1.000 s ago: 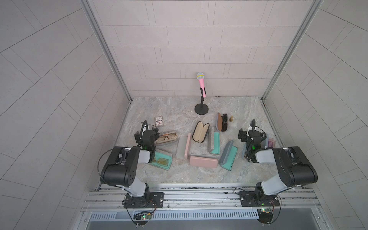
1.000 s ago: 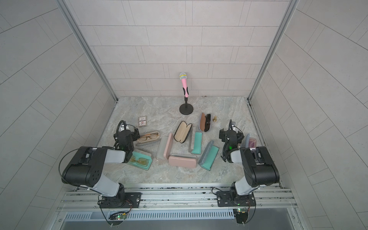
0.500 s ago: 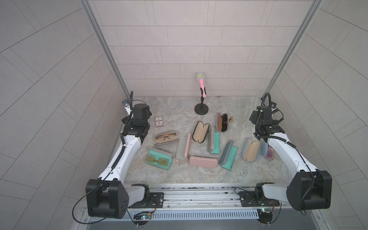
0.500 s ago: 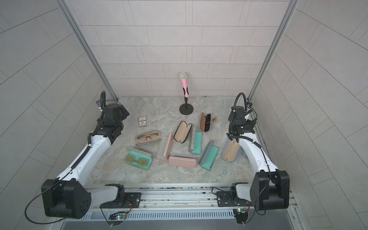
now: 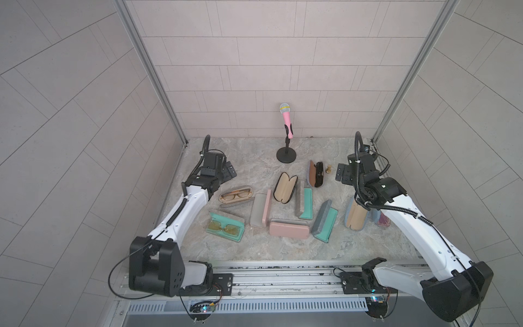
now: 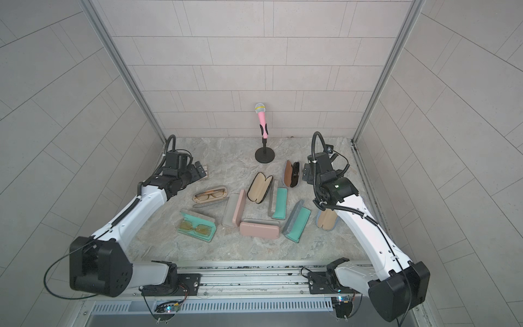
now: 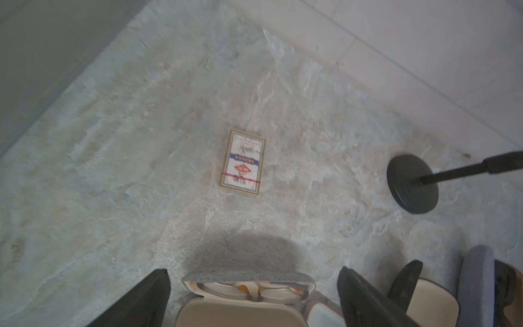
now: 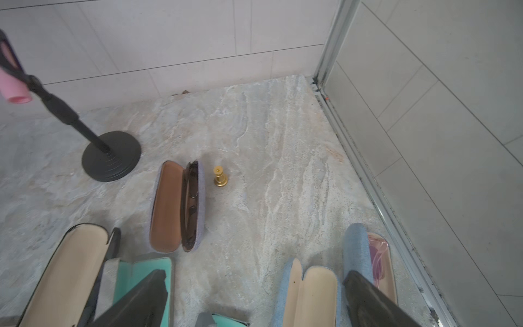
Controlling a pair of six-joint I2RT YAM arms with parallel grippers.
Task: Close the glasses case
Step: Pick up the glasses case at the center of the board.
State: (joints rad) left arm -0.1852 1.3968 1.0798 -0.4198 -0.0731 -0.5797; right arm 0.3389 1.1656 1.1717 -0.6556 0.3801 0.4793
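Observation:
Several open glasses cases lie across the marble table in both top views. One is a grey case with beige lining (image 5: pixel 236 194) holding brown glasses, another a teal one (image 5: pixel 225 227) with yellow glasses. An open pink case (image 5: pixel 288 229) lies near the front. My left gripper (image 5: pixel 228 169) hangs open above the table's back left, and in its wrist view the grey case (image 7: pixel 249 279) lies between its open jaws (image 7: pixel 252 270). My right gripper (image 5: pixel 343 174) is open at the back right, above a blue case with beige lining (image 8: pixel 310 294). Neither holds anything.
A pink microphone on a black stand (image 5: pixel 286 133) rises at the back middle. A small gold chess piece (image 8: pixel 220 177) stands beside a brown-lined case with dark glasses (image 8: pixel 177 205). A card pack (image 7: pixel 243 162) lies at the back left. Walls close in on three sides.
Both arms have unfolded from a low tucked pose near the front rail and reached out toward the back of the table. Both grippers stayed open. The cases have not moved.

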